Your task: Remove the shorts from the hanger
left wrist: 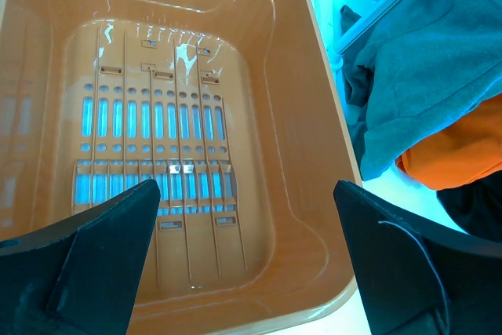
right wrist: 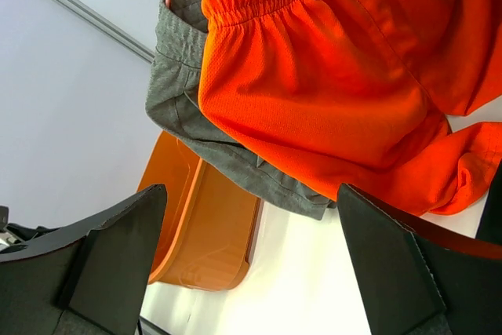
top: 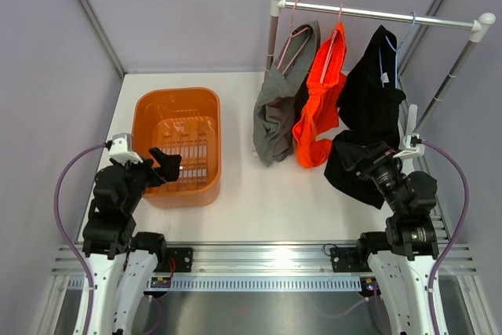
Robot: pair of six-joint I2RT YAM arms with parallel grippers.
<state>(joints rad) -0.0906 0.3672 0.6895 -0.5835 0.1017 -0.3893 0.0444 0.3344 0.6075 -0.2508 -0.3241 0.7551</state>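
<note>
Three shorts hang on hangers from a metal rail (top: pixel 376 14) at the back right: grey shorts (top: pixel 278 103), orange shorts (top: pixel 321 103) and black shorts (top: pixel 369 107). My right gripper (top: pixel 362 158) is open and empty, low in front of the black shorts. Its wrist view looks up at the orange shorts (right wrist: pixel 329 76) and the grey shorts (right wrist: pixel 188 107). My left gripper (top: pixel 167 165) is open and empty over the near part of the orange basket (top: pixel 149 111). The left wrist view shows the basket floor (left wrist: pixel 157 147) and the grey shorts (left wrist: pixel 423 84).
The basket stands empty on the white table (top: pixel 259 202) at the left. The rack's posts (top: pixel 274 29) rise from the table's back right. A wall panel closes off the back.
</note>
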